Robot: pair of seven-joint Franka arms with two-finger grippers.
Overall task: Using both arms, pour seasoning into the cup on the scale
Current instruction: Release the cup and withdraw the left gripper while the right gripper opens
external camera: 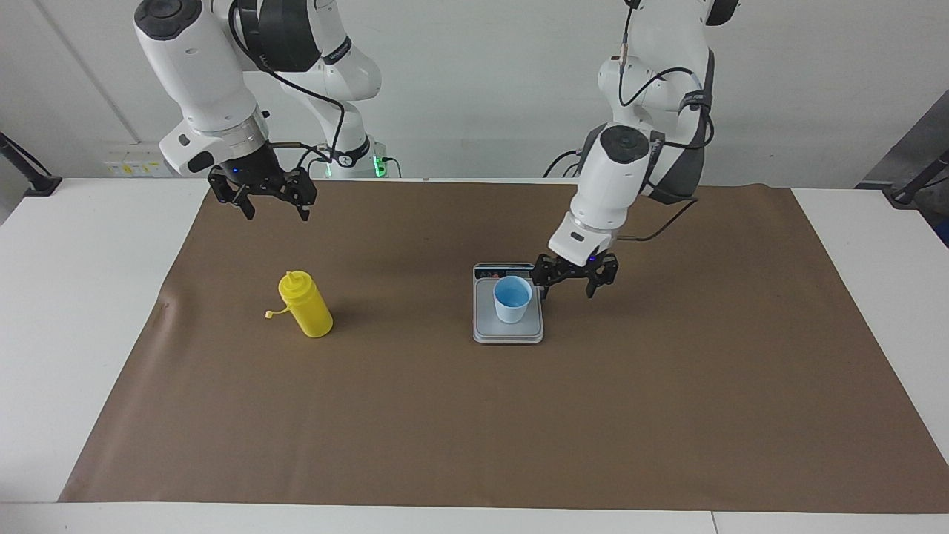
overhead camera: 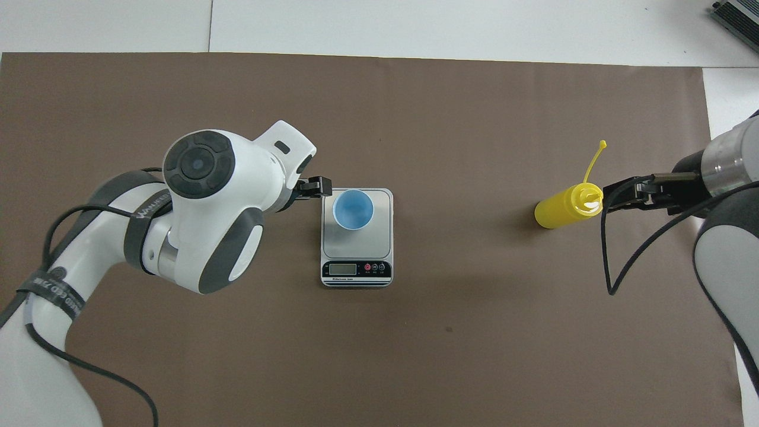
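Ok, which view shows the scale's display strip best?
The overhead view: the scale lies flat on, its display strip and buttons unobstructed, nearer the robots than the blue cup. The facing view shows the strip only as a thin foreshortened band by the left gripper.

One yellow bottle [external camera: 305, 314], one blue cup [external camera: 512, 299], one scale [external camera: 508, 331], two arms

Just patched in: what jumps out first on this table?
The light blue cup standing on the scale mid-table, with the left claw open beside it, not touching. Then the yellow bottle upright toward the right arm's end, the open right claw raised above the mat.
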